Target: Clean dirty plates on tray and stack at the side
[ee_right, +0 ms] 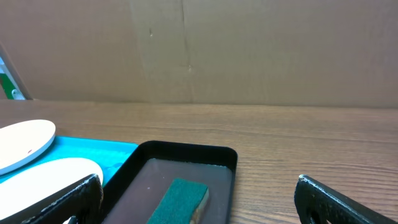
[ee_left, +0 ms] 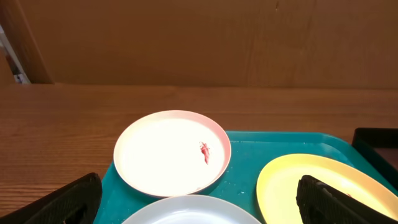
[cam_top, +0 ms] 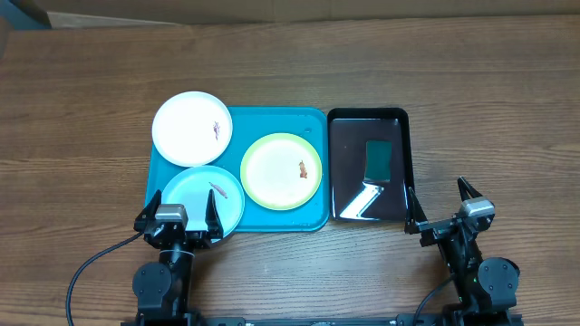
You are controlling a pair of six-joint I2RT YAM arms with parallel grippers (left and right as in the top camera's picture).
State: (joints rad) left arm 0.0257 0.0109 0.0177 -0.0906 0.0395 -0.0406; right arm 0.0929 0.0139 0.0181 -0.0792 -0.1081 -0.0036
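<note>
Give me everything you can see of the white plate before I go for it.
The white plate is round, shallow and smooth like plastic. It lies flat on the far left corner of the tray, its edge overhanging the table. One small reddish-brown scrap sits right of centre. Nothing grips it; the pale blue plate lies just nearer.

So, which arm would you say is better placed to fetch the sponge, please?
Probably right: the right claw sits open beside the black bin holding the sponge; the left claw faces the blue plate.
</note>
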